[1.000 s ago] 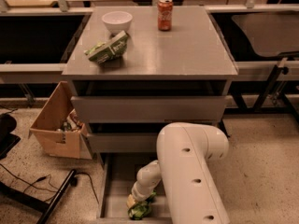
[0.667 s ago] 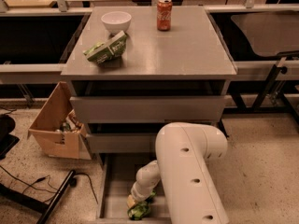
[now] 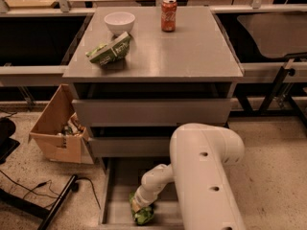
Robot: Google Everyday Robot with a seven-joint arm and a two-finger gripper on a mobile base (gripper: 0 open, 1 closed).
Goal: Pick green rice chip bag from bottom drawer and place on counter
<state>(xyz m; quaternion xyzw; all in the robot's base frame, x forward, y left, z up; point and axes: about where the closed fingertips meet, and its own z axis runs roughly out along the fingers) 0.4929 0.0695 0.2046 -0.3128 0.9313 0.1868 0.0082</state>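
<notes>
At left, an open cardboard box (image 3: 53, 128) is standing beside the grey cabinet. On the smooth grey worktop (image 3: 192, 51), a dull green-and-white bag (image 3: 109, 51), a white bowl (image 3: 119, 22) and a red can (image 3: 168, 14) are resting. Below, the gripper (image 3: 139, 207) is reaching into the bottom drawer (image 3: 117, 188) and touching the crumpled green rice chip bag (image 3: 144, 216); whether it is grasping cannot be told. The white arm (image 3: 206, 176) is hiding the drawer's right side.

1. Warm, dim overhead light; counter (image 3: 192, 51) top evenly lit, mild sheen.
2. Deep shadow under counter overhang and in bottom drawer (image 3: 121, 183).
3. gripper (image 3: 142, 209) sits low in that shaded drawer, at green rice chip bag (image 3: 143, 217).
</notes>
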